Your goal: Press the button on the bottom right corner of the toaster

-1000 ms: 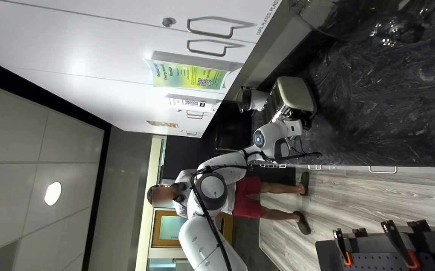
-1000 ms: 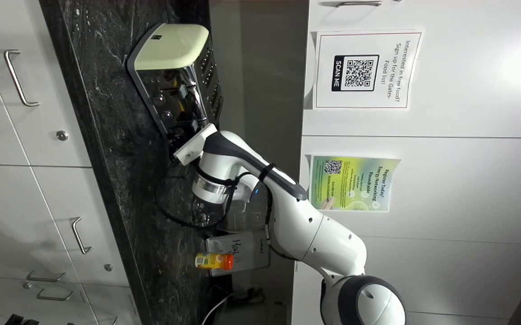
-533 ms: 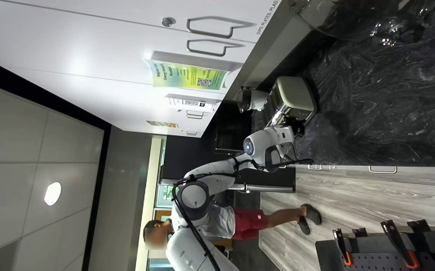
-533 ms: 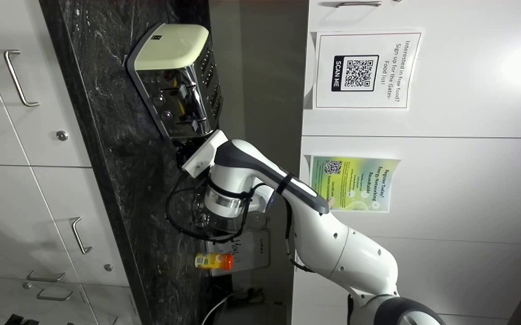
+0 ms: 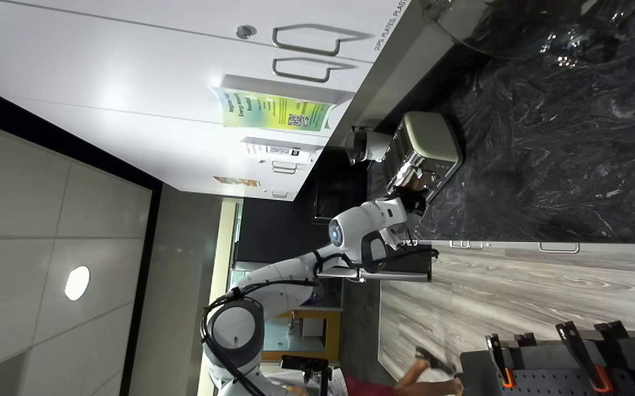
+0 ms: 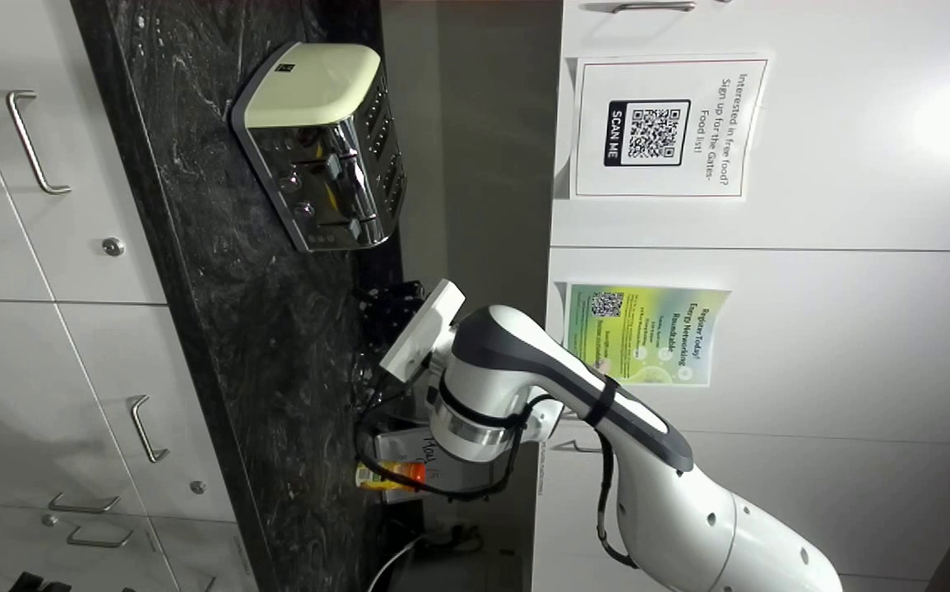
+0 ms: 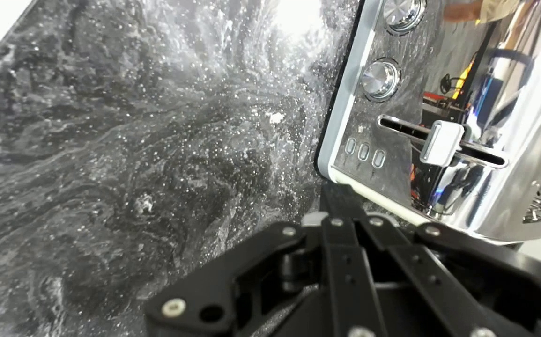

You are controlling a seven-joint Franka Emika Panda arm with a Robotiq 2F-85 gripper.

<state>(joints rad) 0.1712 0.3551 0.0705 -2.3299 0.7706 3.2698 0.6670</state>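
The toaster stands on the dark counter, with cream end panels and a shiny chrome front, in both exterior views (image 5: 435, 137) (image 6: 314, 86). Its front fills the upper right of the wrist view (image 7: 392, 181). Several controls show there: a white lever (image 7: 442, 143) in a slot, two round knobs (image 7: 381, 79), and three small oval buttons (image 7: 364, 151) by the lower corner. My gripper (image 7: 343, 201) is shut and empty, its fingertips together just short of that corner in the wrist view. In an exterior view the black gripper (image 6: 388, 308) hangs over the counter, apart from the toaster.
A yellow jar with an orange lid (image 6: 417, 472) and a whiteboard (image 6: 405, 444) stand farther along the counter. A white appliance (image 5: 377, 146) stands behind the toaster. White wall cabinets (image 5: 185, 82) hang above. A person (image 5: 369, 386) is on the floor side.
My gripper has drawn back from the toaster's front, past its corner, so the oval buttons' end of the front shows again. The toaster has not moved. The person has walked toward the frame's edge.
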